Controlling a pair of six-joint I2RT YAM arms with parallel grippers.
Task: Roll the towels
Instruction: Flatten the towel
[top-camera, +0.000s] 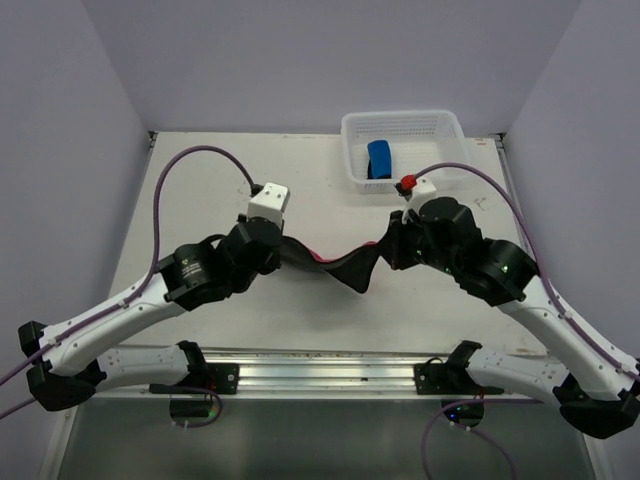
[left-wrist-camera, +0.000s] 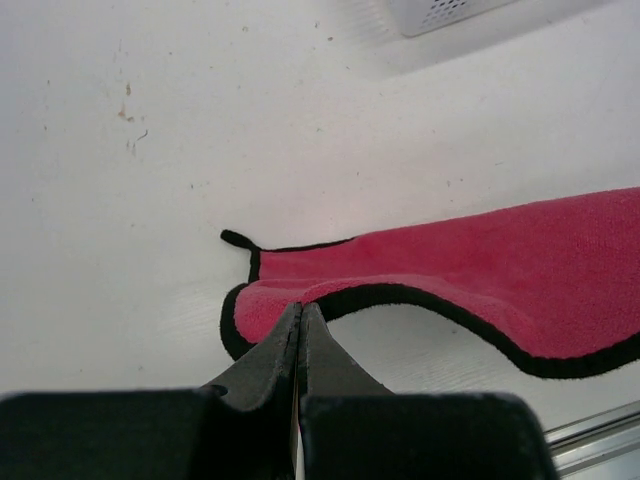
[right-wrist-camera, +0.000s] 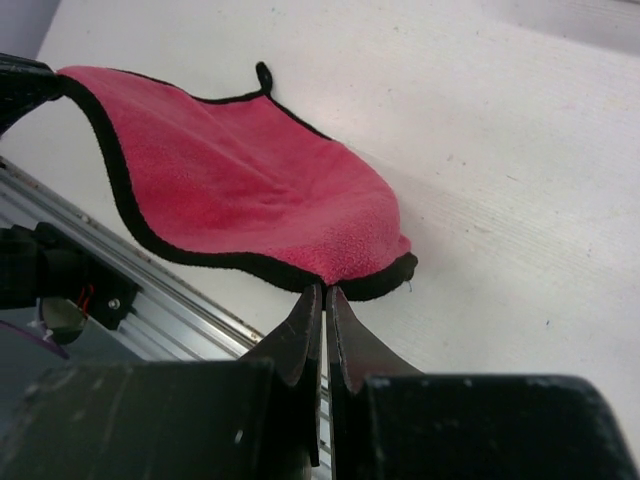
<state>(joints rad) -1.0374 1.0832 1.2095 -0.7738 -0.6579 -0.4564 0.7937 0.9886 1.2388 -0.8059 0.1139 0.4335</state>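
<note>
One white table (top-camera: 330, 320) is bearing everything. Both arms are reaching inward over it, the left arm (top-camera: 120, 310) and the right arm (top-camera: 550, 300) facing each other. A white mesh basket (top-camera: 400, 118) is sitting at the far edge. Between the arms the pink-red towel (top-camera: 335, 265) is hanging stretched, sagging in the middle. The blue towel (top-camera: 379, 158) is lying rolled up inside the basket. The left gripper (left-wrist-camera: 300, 312) is pinching one dark-edged corner of the pink-red towel, fingers closed tight on it, and the right gripper (right-wrist-camera: 322, 292) is clamping the opposite corner likewise.
</note>
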